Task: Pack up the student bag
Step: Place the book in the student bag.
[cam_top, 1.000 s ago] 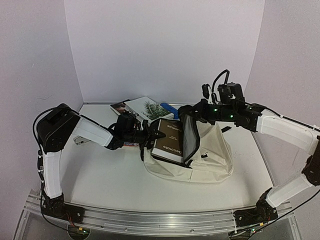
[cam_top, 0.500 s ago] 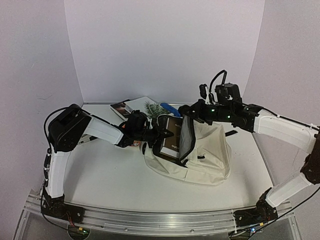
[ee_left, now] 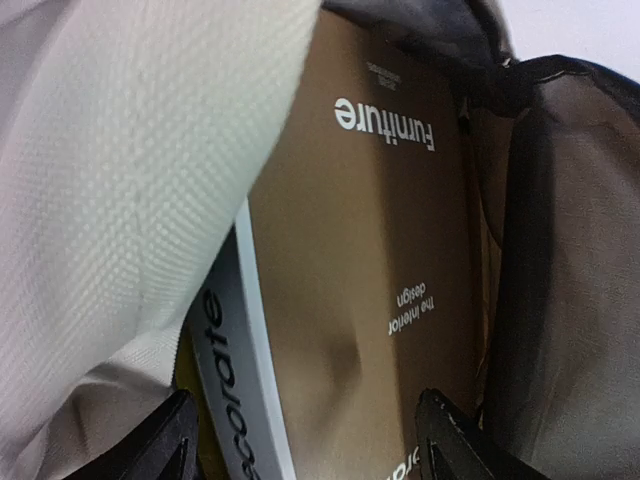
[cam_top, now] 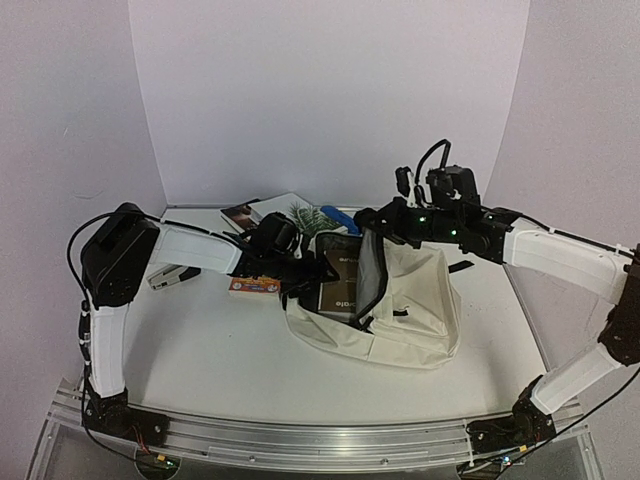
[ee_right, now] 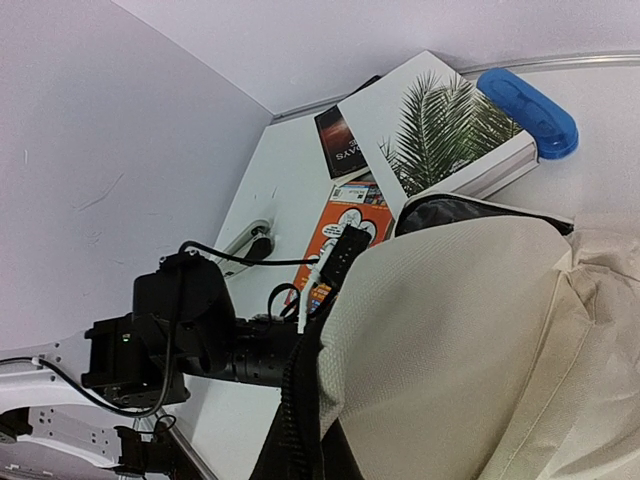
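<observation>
Book (ee_left: 380, 250) deeper in student bag (cam_top: 420, 300), left gripper (ee_left: 310, 445) spread, right gripper (cam_top: 371, 221) pinching rim

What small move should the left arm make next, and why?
Probably push the brown book a little deeper into the student bag: the left end effector sits open over it, and the right end effector holds the flap up.

Left wrist view: the brown book (ee_left: 370, 250) lies inside the student bag (ee_left: 120, 150), its lettering upside down. The cover title reads "Furniture" in white; further along, in small type, "the interior design". The grey spine (ee_left: 235, 380) shows black letters "corate", the start of the word hidden. Right wrist view: the dark book cover (ee_right: 345, 140) bears white lettering too small to read; the orange box (ee_right: 345, 225) carries illegible pictograms and captions.
</observation>
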You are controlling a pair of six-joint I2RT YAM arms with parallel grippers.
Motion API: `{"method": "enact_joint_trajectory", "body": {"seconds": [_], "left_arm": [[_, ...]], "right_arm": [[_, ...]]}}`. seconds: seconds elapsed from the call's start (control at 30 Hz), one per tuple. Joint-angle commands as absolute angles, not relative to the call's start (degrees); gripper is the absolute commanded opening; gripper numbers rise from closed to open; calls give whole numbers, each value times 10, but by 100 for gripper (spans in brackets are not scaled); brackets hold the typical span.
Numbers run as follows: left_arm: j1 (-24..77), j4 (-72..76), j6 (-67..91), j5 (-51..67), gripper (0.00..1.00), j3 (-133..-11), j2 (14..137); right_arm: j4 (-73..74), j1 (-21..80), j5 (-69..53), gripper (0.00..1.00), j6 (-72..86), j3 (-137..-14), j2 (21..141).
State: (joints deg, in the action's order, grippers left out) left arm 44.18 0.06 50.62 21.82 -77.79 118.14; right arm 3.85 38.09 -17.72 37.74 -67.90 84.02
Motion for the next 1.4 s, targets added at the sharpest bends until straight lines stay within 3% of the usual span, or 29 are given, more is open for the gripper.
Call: {"method": "enact_joint_trajectory", "body": {"seconds": [0.0, 0.33, 0.6, 0.9, 1.37], "left_arm": [[444, -42, 441, 187, 74, -799, 1143], [461, -55, 415, 207, 67, -852, 1189], [475, -58, 403, 230, 53, -920, 1246], [502, 5, 412, 263, 48, -964, 1291], [520, 179, 477, 337, 48, -935, 1312]], "right_arm": [[-11, 388, -193, 0, 374, -713, 844], [-11, 388, -196, 0, 373, -711, 843], [-20, 388, -200, 0, 377, -707, 843], [-43, 390, -209, 0, 390, -697, 846], [-65, 395, -208, 0, 400, -689, 850]]}}
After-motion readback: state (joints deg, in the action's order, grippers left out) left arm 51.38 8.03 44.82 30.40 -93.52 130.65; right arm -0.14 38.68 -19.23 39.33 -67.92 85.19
